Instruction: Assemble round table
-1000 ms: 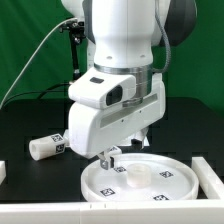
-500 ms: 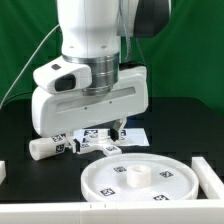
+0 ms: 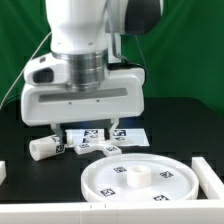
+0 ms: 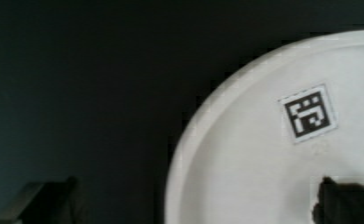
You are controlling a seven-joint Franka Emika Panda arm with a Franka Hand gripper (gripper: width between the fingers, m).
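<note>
One round disc (image 3: 100,182) — lies apart frm wide-spread gripper (image 3: 87,129).

White disc (image 3: 100,183), black-and-white tags (image 4: 309,113); table (image 4: 72,100) seemingly black.

White glossy arm (image 3: 80,40), grey ribbed wrist ring, boxy white pincer (image 3: 89,128)

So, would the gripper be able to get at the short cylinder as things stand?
Probably yes: the gripper is open and empty, and the short cylinder lies uncovered on its side, just to the exterior view's left of it, with nothing on top.
</note>
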